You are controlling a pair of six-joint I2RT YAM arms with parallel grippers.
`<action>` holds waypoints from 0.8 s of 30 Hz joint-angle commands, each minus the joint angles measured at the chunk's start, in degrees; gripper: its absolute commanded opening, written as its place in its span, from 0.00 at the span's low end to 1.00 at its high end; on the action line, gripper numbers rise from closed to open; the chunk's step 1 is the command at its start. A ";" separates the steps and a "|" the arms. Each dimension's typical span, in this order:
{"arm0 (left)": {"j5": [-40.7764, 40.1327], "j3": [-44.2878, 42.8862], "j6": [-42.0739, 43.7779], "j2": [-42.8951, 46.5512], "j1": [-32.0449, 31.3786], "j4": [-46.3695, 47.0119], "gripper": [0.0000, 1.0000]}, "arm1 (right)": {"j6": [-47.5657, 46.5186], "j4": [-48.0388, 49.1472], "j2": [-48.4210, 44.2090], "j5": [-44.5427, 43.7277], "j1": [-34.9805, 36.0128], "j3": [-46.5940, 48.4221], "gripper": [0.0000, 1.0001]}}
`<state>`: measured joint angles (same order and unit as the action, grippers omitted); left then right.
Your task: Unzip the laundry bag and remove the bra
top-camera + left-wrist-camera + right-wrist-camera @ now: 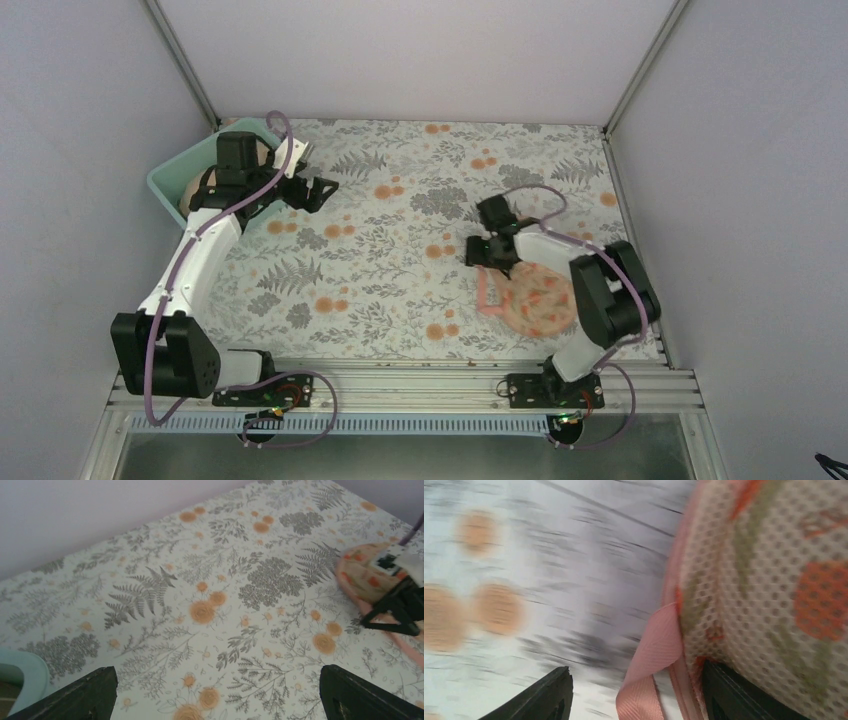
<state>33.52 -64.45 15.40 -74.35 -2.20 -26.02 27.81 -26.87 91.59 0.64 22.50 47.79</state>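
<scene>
The laundry bag (pixel 540 300) is a pale pink mesh pouch with orange floral print, lying at the near right of the table. Its pink ribbon loop (pixel 487 296) hangs off its left edge. My right gripper (pixel 487 262) is open at the bag's far-left edge. In the right wrist view the ribbon loop (pixel 649 675) lies between the open fingers, and the right finger (pixel 744 695) touches the mesh (pixel 774 580). My left gripper (pixel 318 192) is open and empty above the far left of the table, well apart from the bag (pixel 365 572). The bra is in the teal tub, partly hidden by my left arm.
A teal plastic tub (pixel 175 178) stands at the far left corner, holding the pale peach-beige bra (pixel 193 192); its rim also shows in the left wrist view (pixel 22 672). The floral tablecloth (pixel 400 260) covers the table. Enclosure walls stand on three sides.
</scene>
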 commanded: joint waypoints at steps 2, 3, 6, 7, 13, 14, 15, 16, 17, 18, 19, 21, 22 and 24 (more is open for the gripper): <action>1.09 -6.98 -0.03 -1.40 -0.31 -8.82 1.00 | -6.23 7.49 9.99 11.16 11.38 8.53 0.68; 1.20 -8.40 0.69 -1.68 -0.27 -10.54 1.00 | -7.03 7.65 11.56 12.52 13.02 10.23 0.68; 1.79 -12.96 2.26 -2.11 -0.27 -14.78 1.00 | -9.24 7.29 16.13 15.83 17.34 16.03 0.68; 2.17 -14.33 2.68 -2.16 -0.31 -15.95 1.00 | -10.36 6.83 17.43 16.42 19.13 18.22 0.68; 4.67 -21.30 4.73 -3.28 -0.25 -22.35 1.00 | -18.97 3.89 19.77 23.81 28.13 29.09 0.70; 4.25 -21.66 5.21 -3.08 -0.21 -22.58 1.00 | -19.30 4.05 18.65 24.93 28.33 29.66 0.71; 3.57 -21.73 5.47 -2.70 -0.26 -22.40 1.00 | -19.21 4.33 17.13 25.36 28.20 29.68 0.72; 3.04 -21.54 5.63 -2.20 -0.22 -22.14 1.00 | -18.90 4.75 15.46 25.48 27.81 29.20 0.73; 2.75 -21.06 5.81 -1.52 -0.24 -21.71 1.00 | -18.55 5.45 13.37 25.99 27.26 28.30 0.75; 2.62 -20.26 5.93 -0.73 -0.26 -20.96 1.00 | -17.68 6.22 11.02 26.77 26.33 26.87 0.76; 2.67 -19.11 5.91 0.10 -0.26 -19.94 1.00 | -16.59 7.21 8.31 27.62 25.24 25.39 0.78; 2.82 -16.16 5.47 2.38 -0.55 -17.37 1.00 | -12.83 8.97 2.16 27.88 22.65 20.35 0.86; 3.16 -14.48 5.32 3.57 -0.81 -16.36 1.00 | -10.34 9.49 -1.09 27.17 20.82 17.71 0.89; 4.00 -11.51 5.54 5.56 -1.64 -15.17 1.00 | -4.83 9.48 -7.92 25.15 15.59 11.27 0.90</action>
<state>36.23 -79.92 20.40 -72.93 -2.55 -44.01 14.41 -18.76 94.06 26.39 45.56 67.33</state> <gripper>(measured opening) 0.999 0.892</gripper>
